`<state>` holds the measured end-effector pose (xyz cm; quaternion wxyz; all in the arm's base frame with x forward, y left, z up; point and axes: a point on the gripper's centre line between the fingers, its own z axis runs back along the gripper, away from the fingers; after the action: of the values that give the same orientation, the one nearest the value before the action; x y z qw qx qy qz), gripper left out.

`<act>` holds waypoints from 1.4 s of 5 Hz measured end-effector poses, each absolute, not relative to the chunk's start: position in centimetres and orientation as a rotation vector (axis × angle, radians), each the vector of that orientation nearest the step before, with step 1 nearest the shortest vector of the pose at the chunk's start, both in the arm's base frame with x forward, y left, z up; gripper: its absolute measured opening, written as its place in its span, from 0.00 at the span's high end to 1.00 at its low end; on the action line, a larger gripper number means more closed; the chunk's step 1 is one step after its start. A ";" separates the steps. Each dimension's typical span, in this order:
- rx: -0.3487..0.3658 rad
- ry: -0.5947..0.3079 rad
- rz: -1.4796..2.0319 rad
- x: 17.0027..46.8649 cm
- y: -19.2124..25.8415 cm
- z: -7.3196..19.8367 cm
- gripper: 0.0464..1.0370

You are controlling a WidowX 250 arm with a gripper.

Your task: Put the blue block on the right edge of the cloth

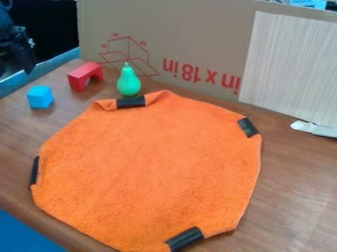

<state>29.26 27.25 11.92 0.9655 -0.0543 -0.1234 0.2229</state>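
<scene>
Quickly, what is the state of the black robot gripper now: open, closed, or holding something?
Black gripper: at upper left; open or closed cannot be told. The blue cube-shaped block lies apart from it.

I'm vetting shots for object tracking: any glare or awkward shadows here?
Camera view: pale glare on the table at right; the orange cloth looks matte, fairly evenly lit; shadow by the blue block is faint; the black arm partly blends into darkness, upper left.

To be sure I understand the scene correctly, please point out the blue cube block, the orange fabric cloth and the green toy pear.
Blue cube block (41,101): camera view, front side.
Orange fabric cloth (151,165): camera view, middle of its surface.
Green toy pear (129,86): camera view, round lower body.
</scene>
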 end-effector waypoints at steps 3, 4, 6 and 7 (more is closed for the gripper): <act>-0.103 -0.212 0.462 30.9 26.5 9.0 0.04; -0.079 -0.190 0.463 31.7 26.2 7.9 0.04; -0.029 -0.172 0.453 33.1 26.4 6.9 0.04; 0.004 -0.170 0.465 33.7 27.1 6.8 0.04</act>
<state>33.65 27.07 6.82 0.9695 0.0018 -0.0839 0.2302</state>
